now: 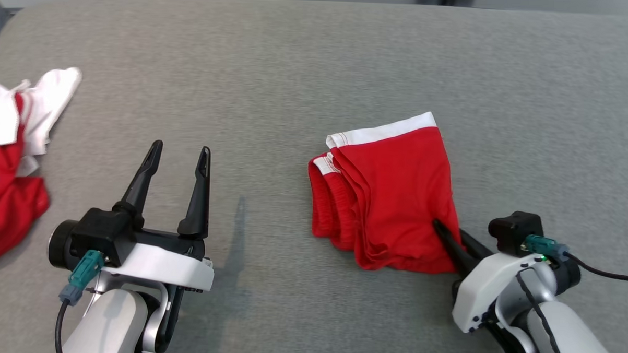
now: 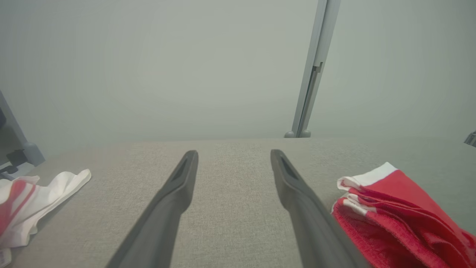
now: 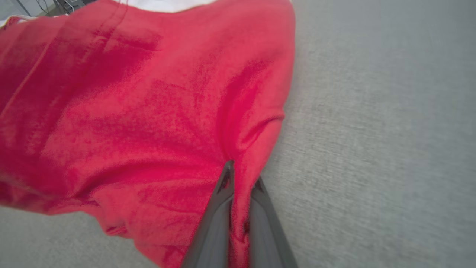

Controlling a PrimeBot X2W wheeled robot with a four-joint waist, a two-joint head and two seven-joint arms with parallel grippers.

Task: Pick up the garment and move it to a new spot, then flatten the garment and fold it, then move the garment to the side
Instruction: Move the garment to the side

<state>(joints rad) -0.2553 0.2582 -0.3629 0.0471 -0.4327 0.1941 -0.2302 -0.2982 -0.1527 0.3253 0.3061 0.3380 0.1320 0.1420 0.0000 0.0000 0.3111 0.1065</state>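
Note:
A folded red garment with a white waistband lies on the grey surface, right of centre. My right gripper is shut on its near right corner; in the right wrist view the two fingers pinch a ridge of the red garment between them, with the gripper at the fold's edge. My left gripper stands open above the bare surface to the left, nothing between its fingers. In the left wrist view the left gripper points along the table, the red garment at its right.
A crumpled red and white pile of clothing lies at the left edge of the grey table, also seen as the pile of clothing in the left wrist view. A grey post stands beyond the table's far edge.

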